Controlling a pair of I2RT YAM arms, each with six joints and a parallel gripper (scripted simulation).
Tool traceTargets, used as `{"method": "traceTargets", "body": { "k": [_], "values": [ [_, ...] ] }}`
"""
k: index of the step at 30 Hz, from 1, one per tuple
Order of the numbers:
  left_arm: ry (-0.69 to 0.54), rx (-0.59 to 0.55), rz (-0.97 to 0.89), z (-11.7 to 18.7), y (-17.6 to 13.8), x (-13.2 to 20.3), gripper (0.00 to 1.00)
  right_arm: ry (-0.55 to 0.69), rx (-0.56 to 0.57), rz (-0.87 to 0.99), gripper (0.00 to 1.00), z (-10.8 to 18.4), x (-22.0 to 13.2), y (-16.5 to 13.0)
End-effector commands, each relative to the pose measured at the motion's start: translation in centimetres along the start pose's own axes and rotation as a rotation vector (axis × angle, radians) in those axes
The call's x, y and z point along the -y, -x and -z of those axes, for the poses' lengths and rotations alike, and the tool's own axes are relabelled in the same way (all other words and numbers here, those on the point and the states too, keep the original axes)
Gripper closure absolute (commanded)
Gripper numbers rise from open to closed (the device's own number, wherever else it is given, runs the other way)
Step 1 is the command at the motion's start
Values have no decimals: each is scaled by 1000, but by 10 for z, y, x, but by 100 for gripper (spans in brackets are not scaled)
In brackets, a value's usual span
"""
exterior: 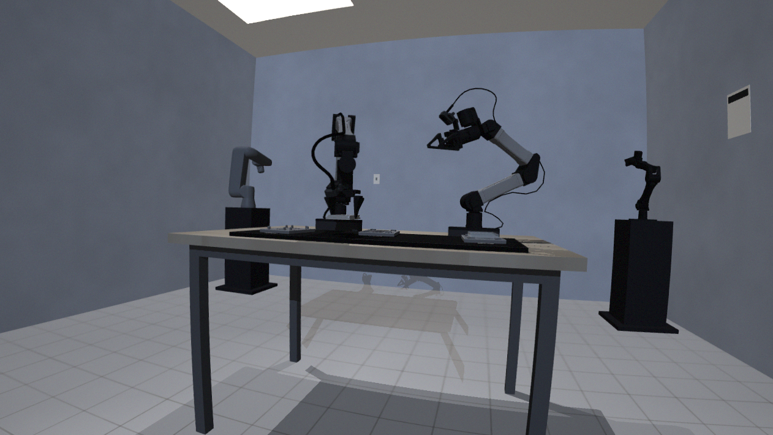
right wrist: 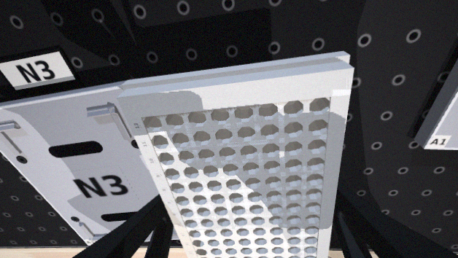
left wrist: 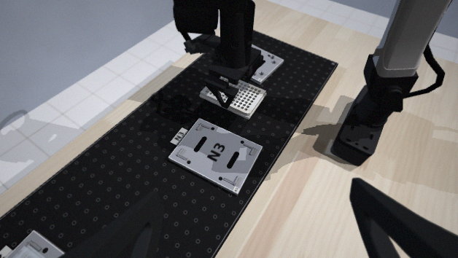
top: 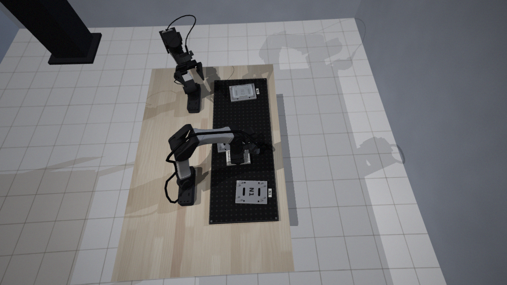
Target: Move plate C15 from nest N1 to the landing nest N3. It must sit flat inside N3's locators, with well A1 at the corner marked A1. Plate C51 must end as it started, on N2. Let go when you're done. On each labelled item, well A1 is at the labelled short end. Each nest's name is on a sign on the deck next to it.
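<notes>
Plate C15 (top: 229,157) (exterior: 343,217) (left wrist: 249,99) (right wrist: 255,91) gripped in right fingers (exterior: 358,204), hanging between nest N1 (top: 251,197) (exterior: 285,230) (left wrist: 271,67) (right wrist: 448,127) and nest N3 (top: 222,148) (exterior: 378,234) (left wrist: 219,140) (right wrist: 120,160). My left fingers (top: 200,72) (exterior: 444,147) wide open, holding nothing lol.

Robotics lab, well plate (top: 247,157) (left wrist: 251,95) (right wrist: 233,164), pedestal-mounted robot arms (exterior: 249,157) (exterior: 652,176), tiled floor (top: 340,212) (exterior: 108,367) (left wrist: 109,89)

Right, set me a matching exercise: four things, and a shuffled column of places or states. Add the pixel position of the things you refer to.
Things:
1. plate C15 (top: 229,157) (exterior: 339,217) (left wrist: 251,98) (right wrist: 251,164)
2. plate C51 (top: 243,91) (exterior: 482,235) (left wrist: 30,253)
3. nest N1 (top: 251,200) (exterior: 280,230) (left wrist: 269,66) (right wrist: 451,127)
4. left gripper (top: 194,83) (exterior: 429,145) (left wrist: 256,186)

Places or states:
A. bare, no plate in it
B. open, holding nothing
C. between the fingers of the right gripper (top: 238,155) (exterior: 342,214) (left wrist: 233,96) (right wrist: 249,204)
D. resting on a nest near one end of the black deck (top: 244,120) (exterior: 431,244) (left wrist: 120,175) (right wrist: 397,102)

Pairs: 1-C, 2-D, 3-A, 4-B
</notes>
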State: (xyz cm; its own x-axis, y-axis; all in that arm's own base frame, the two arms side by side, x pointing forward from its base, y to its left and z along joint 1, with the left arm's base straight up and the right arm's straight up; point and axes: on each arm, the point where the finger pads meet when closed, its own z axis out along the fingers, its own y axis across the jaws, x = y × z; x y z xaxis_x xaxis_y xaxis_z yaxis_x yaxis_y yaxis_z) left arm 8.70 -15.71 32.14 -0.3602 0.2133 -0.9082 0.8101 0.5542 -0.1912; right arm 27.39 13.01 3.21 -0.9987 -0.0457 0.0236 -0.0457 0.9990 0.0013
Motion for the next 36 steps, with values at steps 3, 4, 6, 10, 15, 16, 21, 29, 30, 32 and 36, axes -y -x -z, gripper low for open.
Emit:
{"method": "traceTargets", "body": {
  "k": [3,4,6,10,15,16,21,29,30,32,36],
  "values": [
    [64,-122,0,18,-30,-16,0,-9,2,-81,19,1,-36,-6],
    [62,-116,1,21,-30,-16,0,-10,1,-70,19,1,-45,-10],
    [53,-100,5,25,-27,-16,0,-12,1,-42,19,0,-70,-18],
    [54,-104,3,24,-28,-16,0,-13,1,-4,19,-1,-99,-27],
    [53,-104,3,24,-28,-16,0,-11,4,33,19,-2,-124,-33],
    [53,-104,3,24,-28,-16,0,-11,5,37,19,-2,-126,-34],
    [53,-104,3,24,-28,-16,0,-10,6,49,19,-2,-128,-33],
    [49,-105,-2,21,-29,-14,0,-17,-5,41,19,-23,-120,-35],
    [49,-105,-2,21,-29,-14,0,-17,-5,41,19,-23,-120,-35],
    [49,-105,-2,21,-29,-14,0,-16,-5,41,19,-23,-120,-35],
    [49,-105,-2,21,-29,-14,0,7,21,42,19,-13,-125,-31]
  ]
}}
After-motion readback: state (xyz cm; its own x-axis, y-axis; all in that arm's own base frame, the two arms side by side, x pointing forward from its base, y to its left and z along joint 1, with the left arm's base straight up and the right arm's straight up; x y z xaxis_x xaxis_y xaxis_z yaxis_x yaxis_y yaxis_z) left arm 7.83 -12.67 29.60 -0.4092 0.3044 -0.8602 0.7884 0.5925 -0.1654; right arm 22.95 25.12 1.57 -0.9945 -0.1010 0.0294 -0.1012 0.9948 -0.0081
